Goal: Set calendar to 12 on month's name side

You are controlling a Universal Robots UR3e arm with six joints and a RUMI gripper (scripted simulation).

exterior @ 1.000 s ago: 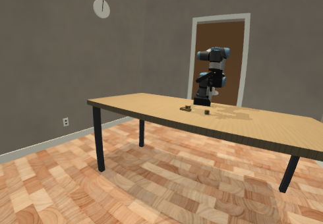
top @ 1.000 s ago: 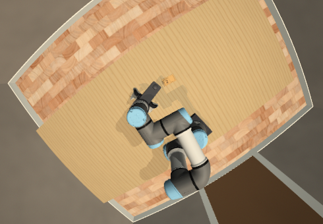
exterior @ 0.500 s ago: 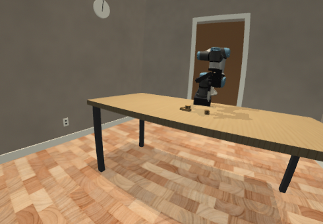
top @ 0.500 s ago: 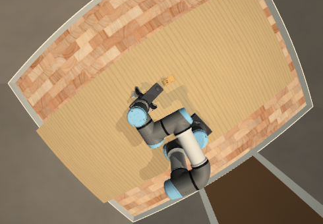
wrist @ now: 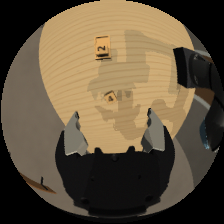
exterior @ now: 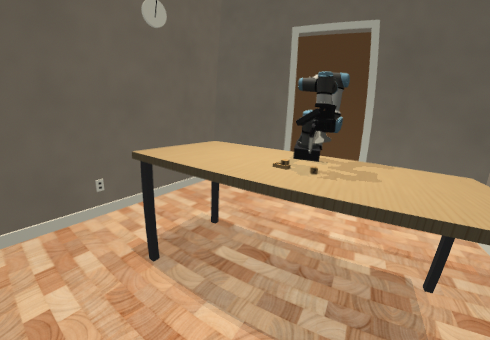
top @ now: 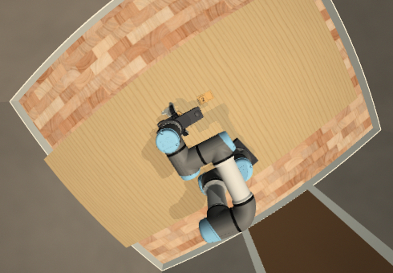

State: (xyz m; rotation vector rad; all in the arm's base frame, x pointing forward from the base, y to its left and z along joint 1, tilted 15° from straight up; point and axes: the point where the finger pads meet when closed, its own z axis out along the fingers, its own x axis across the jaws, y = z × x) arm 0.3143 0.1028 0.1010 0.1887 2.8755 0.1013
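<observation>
A small tray (top: 210,95) (exterior: 276,165) (wrist: 100,58) holds one cube (top: 203,99) (exterior: 285,162) (wrist: 102,48) with a dark 2 on its upward face; the 2 lies sideways in the wrist view. The other cube (exterior: 314,170) (wrist: 110,97) lies loose on the table outside the tray, a 4 on its upward face, turned at an angle to the tray. In the top view the arm mostly hides it. My gripper (exterior: 316,147) (wrist: 112,109) is open and empty, above the table, with the loose cube ahead between its spread fingers in the wrist view. The month's name cannot be read.
The table (top: 257,66) (exterior: 225,164) carries the tray and cubes. The arm (top: 237,178) (exterior: 325,89) reaches over it from the door side, and its shadow falls around the loose cube. In the wrist view, part of the arm (wrist: 192,67) shows at the right.
</observation>
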